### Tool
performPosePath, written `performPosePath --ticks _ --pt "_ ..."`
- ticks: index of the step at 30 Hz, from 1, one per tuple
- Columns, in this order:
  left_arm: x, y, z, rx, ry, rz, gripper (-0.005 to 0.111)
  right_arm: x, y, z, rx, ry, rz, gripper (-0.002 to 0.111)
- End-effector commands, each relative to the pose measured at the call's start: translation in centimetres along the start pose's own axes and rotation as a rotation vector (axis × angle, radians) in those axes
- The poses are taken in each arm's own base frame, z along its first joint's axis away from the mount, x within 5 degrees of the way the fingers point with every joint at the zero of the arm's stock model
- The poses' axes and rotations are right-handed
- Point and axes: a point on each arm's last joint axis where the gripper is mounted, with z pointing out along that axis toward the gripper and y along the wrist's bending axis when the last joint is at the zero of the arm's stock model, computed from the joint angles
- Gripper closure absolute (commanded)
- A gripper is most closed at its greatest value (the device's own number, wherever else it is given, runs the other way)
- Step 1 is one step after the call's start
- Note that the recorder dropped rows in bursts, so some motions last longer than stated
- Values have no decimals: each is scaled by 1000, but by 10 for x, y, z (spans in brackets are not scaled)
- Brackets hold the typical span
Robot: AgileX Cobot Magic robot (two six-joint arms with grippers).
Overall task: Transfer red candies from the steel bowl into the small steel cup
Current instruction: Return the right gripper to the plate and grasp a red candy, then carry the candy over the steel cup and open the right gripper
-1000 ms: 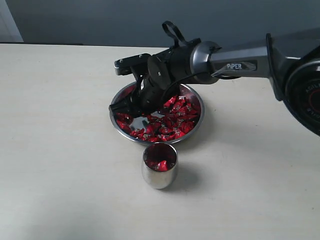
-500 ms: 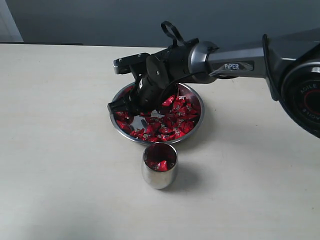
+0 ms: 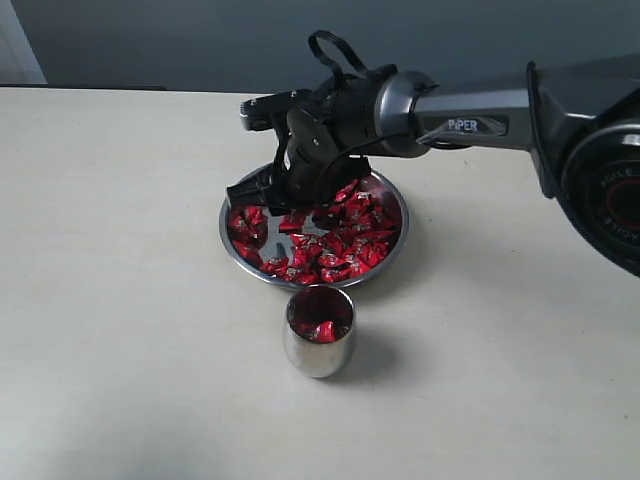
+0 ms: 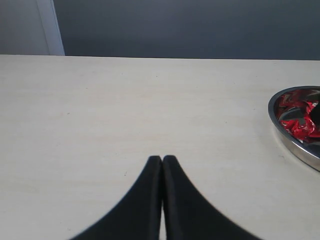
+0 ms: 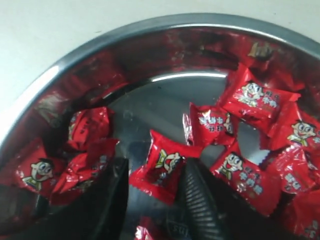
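Bright, even, diffuse light from overhead on a pale tabletop. Soft-edged shadow to the right of the small steel cup, fainter beside the steel bowl. Exterior view sharp, slightly grainy, with a dim dark wall behind. In the right wrist view, white glare streaks along the bowl's rim and floor. Red candies glinting, print legible. Blurred at close range: fingers of the right hand. Left hand a featureless black silhouette, soft-edged, against washed-out tabletop.

Bare table around small steel cup; right arm over steel bowl
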Motion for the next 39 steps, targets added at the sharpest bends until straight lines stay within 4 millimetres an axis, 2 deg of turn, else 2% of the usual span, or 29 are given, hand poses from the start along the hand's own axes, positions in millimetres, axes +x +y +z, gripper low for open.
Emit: performPosePath --ticks 1,7,15,20,21,24,26,30,34,39 --pt "0 0 0 5 -6 -1 106 5 -3 12 13 20 18 71" --pt "0 0 0 5 -6 -1 106 3 -1 14 -3 -10 27 71" --pt "0 0 0 5 -6 -1 106 11 -11 30 7 44 83 71" --pt "0 0 0 5 -6 -1 106 10 -12 30 4 38 87 72" --pt "0 0 0 5 -6 -1 106 9 -12 27 2 30 91 73" --pt "0 0 0 5 -6 -1 106 4 -11 20 1 13 85 91" --pt "0 0 0 5 -6 -1 106 -1 -12 11 5 -2 75 108" --pt "0 0 0 5 -6 -1 106 -10 -12 -15 23 -22 49 109" --pt "0 0 0 5 -6 -1 106 -18 -8 -52 71 -29 -39 109" --pt "0 0 0 5 -6 -1 106 -18 14 -108 79 -30 -156 109"
